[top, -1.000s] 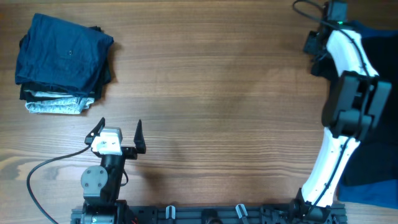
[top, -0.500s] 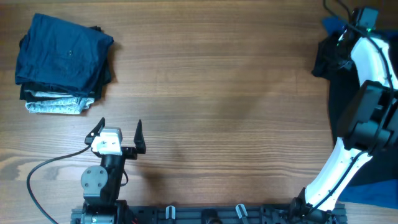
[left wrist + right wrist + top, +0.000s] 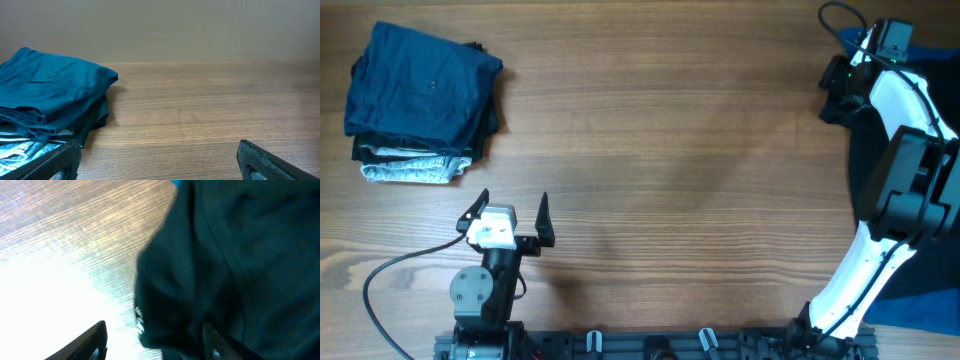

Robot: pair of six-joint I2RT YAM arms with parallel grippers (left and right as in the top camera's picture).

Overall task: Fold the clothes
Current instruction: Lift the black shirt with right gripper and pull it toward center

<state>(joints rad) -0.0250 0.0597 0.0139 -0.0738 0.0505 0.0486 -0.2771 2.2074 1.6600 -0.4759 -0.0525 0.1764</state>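
Our right tool [image 3: 154, 330], jaws apart, straddles the black fabric shirt [image 3: 240, 255]; our left tool [image 3: 513, 200] gapes empty. Beyond it folded dark-blue garments [image 3: 420, 100] lie stacked; the shirt, we judge, awaits folding.

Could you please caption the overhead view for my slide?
Right gripper at a dark garment, far right; left gripper open; folded stack at left.
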